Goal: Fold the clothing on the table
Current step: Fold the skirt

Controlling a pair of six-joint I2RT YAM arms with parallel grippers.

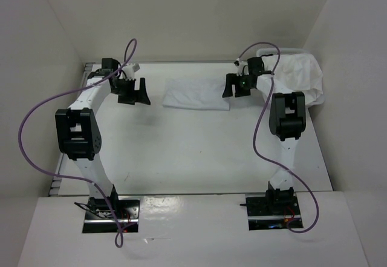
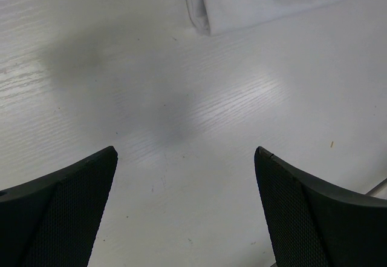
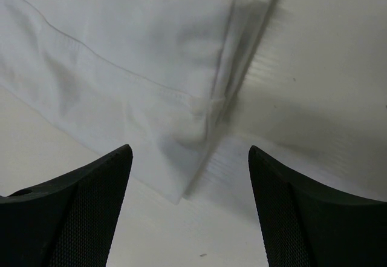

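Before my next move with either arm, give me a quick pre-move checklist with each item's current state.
1. Left gripper open and empty: ok.
2. Right gripper open, gripping nothing: ok.
3. Garment lying flat as a neat rectangle: ok.
4. Right gripper lined up on the garment: ok, a corner lies below its fingers.
5. Left gripper lined up on the garment: not ok, only bare table lies below it.
6. Right fingers touching the cloth: cannot tell.
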